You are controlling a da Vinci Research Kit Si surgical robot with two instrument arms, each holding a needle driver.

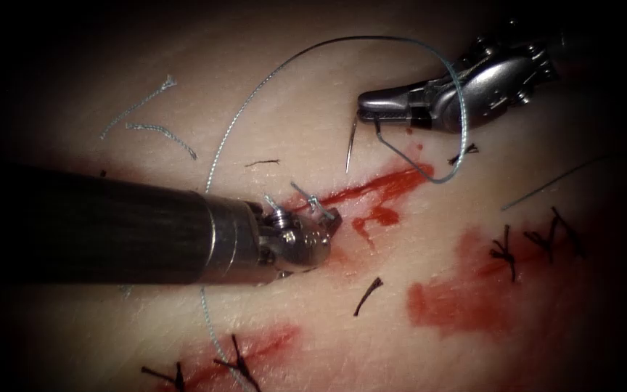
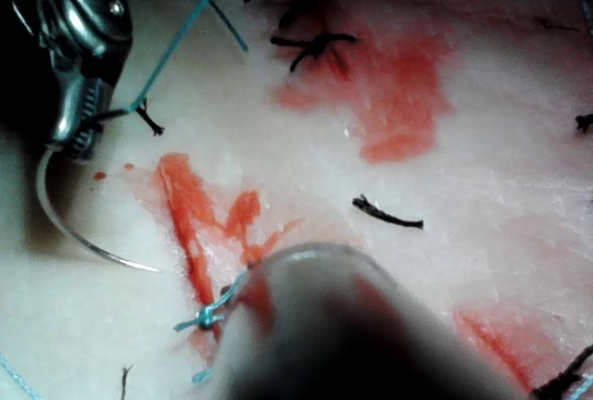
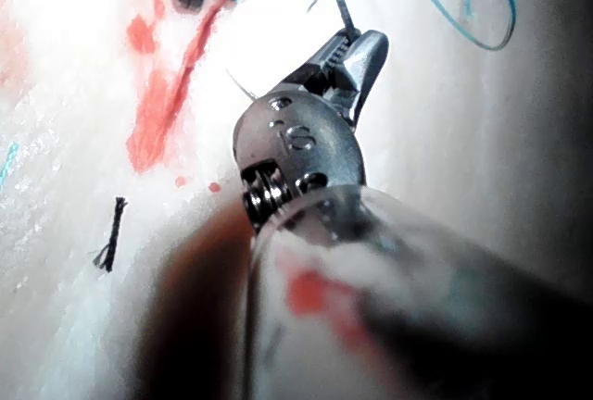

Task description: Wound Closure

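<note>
Steel right tool (image 1: 363, 104) clamps the needle (image 1: 351, 144) above the tissue (image 1: 429, 348).

Endoscope: looks down from above and in front onto the tissue (image 1: 313, 94)
Left wrist: very near, faces along own shaft toward the cut (image 2: 190, 224)
Right wrist: very near, faces along own shaft past the right tool (image 3: 347, 57)
Shared: cut (image 1: 379, 192), needle (image 1: 351, 145), thread (image 1: 255, 94)

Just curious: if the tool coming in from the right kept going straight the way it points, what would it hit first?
Judging loosely, the right tool points left, holding the needle. Ahead lies the looping thread, then bare tissue. Depth is unclear.
</note>
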